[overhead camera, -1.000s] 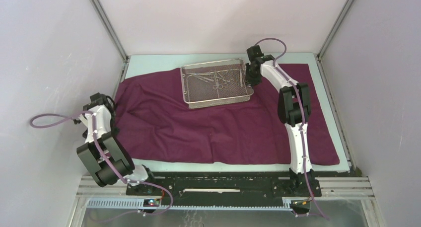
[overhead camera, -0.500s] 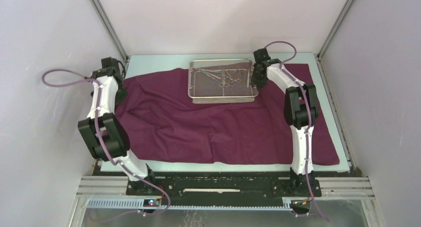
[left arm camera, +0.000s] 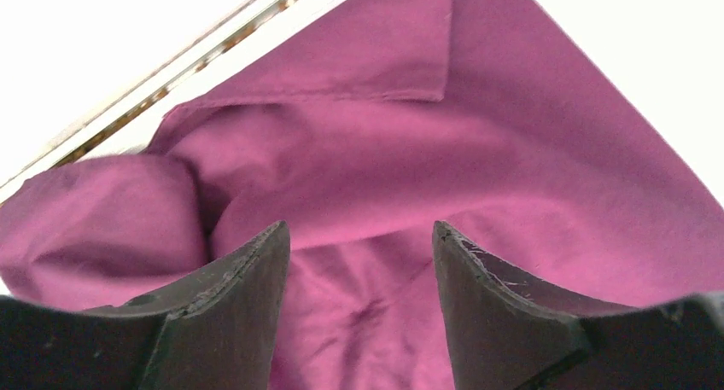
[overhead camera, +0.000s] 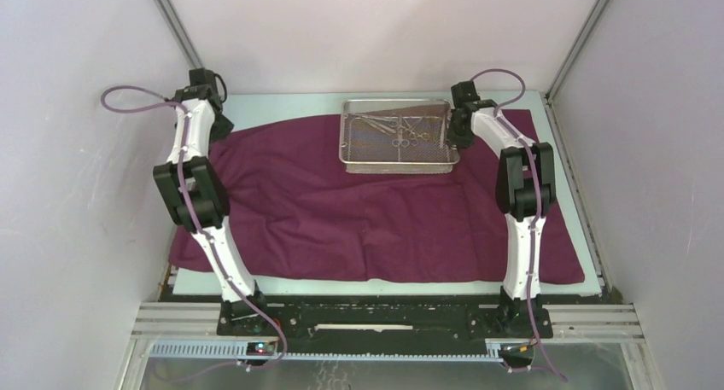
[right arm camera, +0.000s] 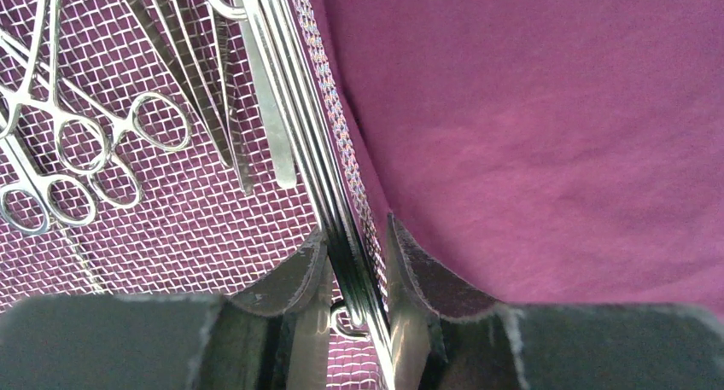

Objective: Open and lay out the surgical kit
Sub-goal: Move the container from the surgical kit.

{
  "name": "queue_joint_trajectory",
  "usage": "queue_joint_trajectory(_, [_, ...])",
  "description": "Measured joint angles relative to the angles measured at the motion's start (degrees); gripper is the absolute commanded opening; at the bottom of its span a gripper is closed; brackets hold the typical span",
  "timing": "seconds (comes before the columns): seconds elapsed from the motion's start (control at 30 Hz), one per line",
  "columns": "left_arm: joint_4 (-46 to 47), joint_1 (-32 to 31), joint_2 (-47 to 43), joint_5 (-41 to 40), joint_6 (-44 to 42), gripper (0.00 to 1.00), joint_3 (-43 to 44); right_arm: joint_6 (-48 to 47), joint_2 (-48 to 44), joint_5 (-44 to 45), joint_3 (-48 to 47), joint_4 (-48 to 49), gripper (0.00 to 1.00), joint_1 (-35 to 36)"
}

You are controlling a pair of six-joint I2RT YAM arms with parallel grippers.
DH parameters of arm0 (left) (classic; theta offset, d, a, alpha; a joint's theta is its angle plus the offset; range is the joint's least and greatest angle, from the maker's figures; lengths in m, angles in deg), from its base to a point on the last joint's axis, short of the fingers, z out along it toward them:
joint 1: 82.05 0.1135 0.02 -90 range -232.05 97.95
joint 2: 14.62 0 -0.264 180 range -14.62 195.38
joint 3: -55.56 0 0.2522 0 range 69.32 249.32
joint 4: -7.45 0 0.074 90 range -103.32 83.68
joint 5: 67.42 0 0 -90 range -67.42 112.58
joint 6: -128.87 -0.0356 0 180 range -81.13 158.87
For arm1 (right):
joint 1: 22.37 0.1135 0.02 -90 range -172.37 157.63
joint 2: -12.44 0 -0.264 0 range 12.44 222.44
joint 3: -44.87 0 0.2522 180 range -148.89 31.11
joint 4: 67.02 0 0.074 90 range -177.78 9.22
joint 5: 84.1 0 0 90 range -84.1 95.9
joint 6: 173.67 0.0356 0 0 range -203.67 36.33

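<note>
Now right gripper (right arm camera: 357,236) pinches silver wire-mesh tray (overhead camera: 397,165) by right rim, tray farther right along far edge; left gripper (left arm camera: 359,236) spread, moved over maroon cloth (overhead camera: 341,219) at far-left corner.

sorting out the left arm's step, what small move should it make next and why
Probably lower the left gripper and close on the folded-over corner of the cloth wrap: its jaws hang open above that fold, holding nothing, while the right gripper is clamped on the right rim of the tray.

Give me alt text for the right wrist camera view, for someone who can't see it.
The right claw grips the rim of a wire-mesh tray, one finger inside, one outside. Ring-handled steel instruments lie in the tray; maroon cloth fills the right side.
</note>
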Motion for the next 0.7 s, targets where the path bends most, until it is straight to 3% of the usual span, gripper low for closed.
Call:
queue_joint_trajectory(0.23, [0.4,0.0,7.7,3.3,0.5,0.66,8.4,-0.6,-0.2,0.2,-0.4,-1.5,0.00,-3.6])
queue_joint_trajectory(0.7, [1.1,-0.3,16.6,9.5,7.2,0.66,12.5,-2.3,-0.2,3.3,-0.8,-4.1,0.00,-10.1])
